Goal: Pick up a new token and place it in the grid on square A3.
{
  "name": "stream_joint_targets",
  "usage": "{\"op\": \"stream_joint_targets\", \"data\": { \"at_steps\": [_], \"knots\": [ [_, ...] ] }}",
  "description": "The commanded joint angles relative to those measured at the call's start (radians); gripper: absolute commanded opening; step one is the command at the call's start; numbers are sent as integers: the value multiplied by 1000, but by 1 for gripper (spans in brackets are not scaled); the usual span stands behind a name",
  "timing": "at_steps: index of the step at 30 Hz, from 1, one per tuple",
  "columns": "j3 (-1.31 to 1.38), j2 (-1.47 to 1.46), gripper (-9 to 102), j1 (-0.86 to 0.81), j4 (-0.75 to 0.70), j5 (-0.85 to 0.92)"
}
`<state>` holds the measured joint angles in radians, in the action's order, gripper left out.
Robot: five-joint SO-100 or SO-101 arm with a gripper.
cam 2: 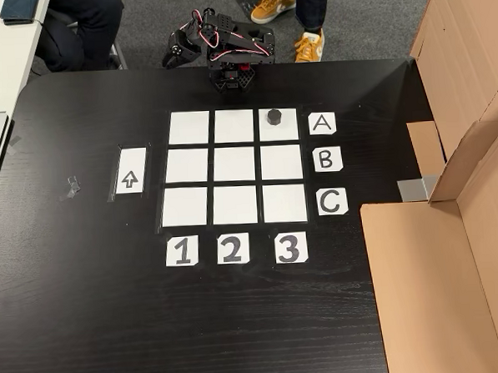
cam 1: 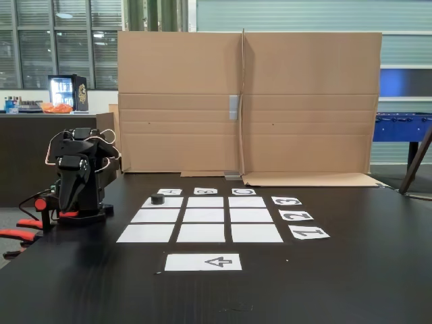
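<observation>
**Token on A3, arm folded at the worktop edge**

In the fixed view, far left: arm [cam 1: 74, 177] folded back on its base, hunched and compact, gripper [cam 1: 69, 196] pointing down, fingers too dark to tell whether apart or together. Next right: the grid [cam 1: 200, 233] of nine white cells on the black worktop [cam 1: 351, 283], with the token [cam 1: 157, 198] resting on the far-left corner cell. In the other view: arrow sheet [cam 2: 130, 170] at left, then token [cam 2: 274, 116] on square A3 [cam 2: 286, 130], beside the A label [cam 2: 322, 123]
</observation>
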<state>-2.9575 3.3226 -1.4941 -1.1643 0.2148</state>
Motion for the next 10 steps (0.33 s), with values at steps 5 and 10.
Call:
{"op": "stream_joint_targets", "data": {
  "at_steps": [5,10],
  "knots": [
    [3,2,-1,5,-5,-5],
    [3,2,-1,6,-6,-3]
  ]
}}
